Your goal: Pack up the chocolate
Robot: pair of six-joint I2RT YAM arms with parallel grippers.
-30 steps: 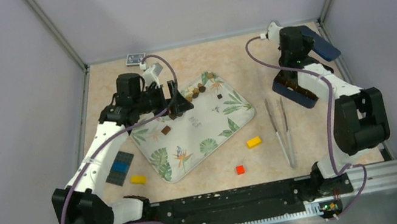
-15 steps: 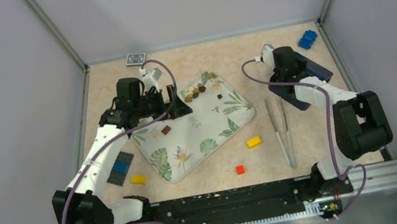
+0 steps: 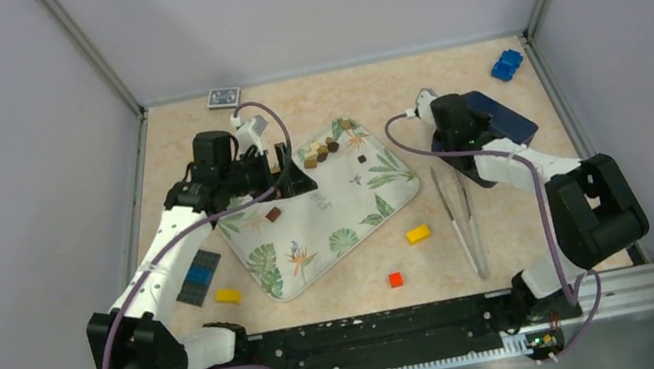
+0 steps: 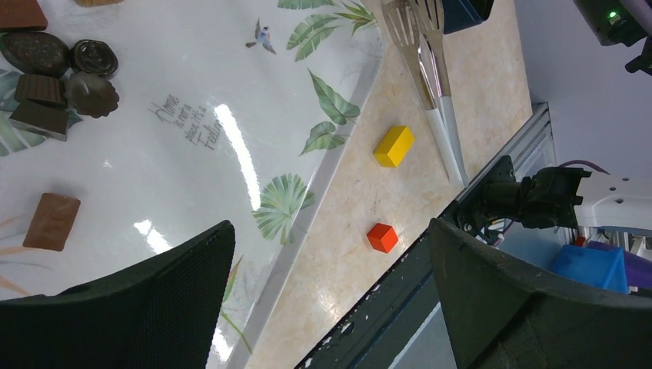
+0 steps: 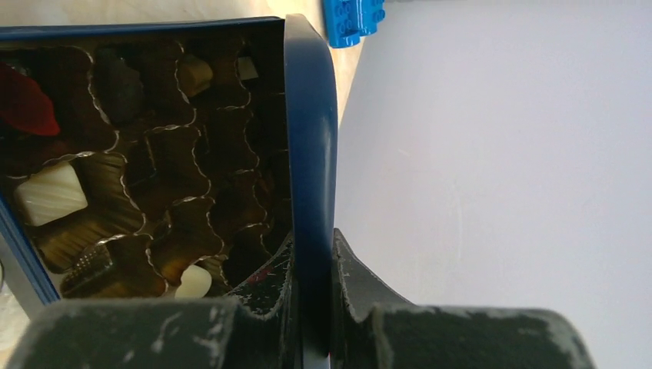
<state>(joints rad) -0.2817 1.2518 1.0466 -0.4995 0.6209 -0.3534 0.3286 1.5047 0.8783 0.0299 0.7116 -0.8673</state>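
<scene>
- Layout: the leaf-patterned tray (image 3: pixel 350 196) lies mid-table. The dark blue box (image 3: pixel 505 121) sits to its right, toward the far right corner.
- The chocolate (image 3: pixel 318 152): most loose pieces form a cluster at the tray's far edge. One small dark piece (image 3: pixel 361 158) lies just to the right of the cluster, and a single light brown piece (image 4: pixel 52 221) lies apart, nearer the tray's middle. A few pieces are already seated in the box's moulded cells, among them a cream one (image 5: pixel 50 193). Many cells look vacant.
- Left gripper (image 4: pixel 329 231): the fingers are spread wide with nothing between them. It is poised over the left part of the tray, near the single light brown piece.
- Right gripper (image 5: pixel 311 261): the fingers are pinched on the box's blue side wall, which stands edge-on between them. I cannot tell whether the box rests flat or is tipped.
- Step in hand, as judged: the right arm is steadying or placing the box while the left arm is set up for a pick from the tray. Packing looks partly done, with most pieces outstanding.
- Next move, as judged: the left fingers need to come down square over one piece and close gently, since the pieces are small and the tray is glossy. The isolated light brown piece has clear room around it and looks the easiest pick. The box must sit open side up, with a vacant cell within reach.
- Not part of the job: the tongs (image 3: pixel 476 260) lie unused between tray and box. A yellow brick (image 3: pixel 418 233) and a red brick (image 3: pixel 395 279) lie near the tray's near edge.
</scene>
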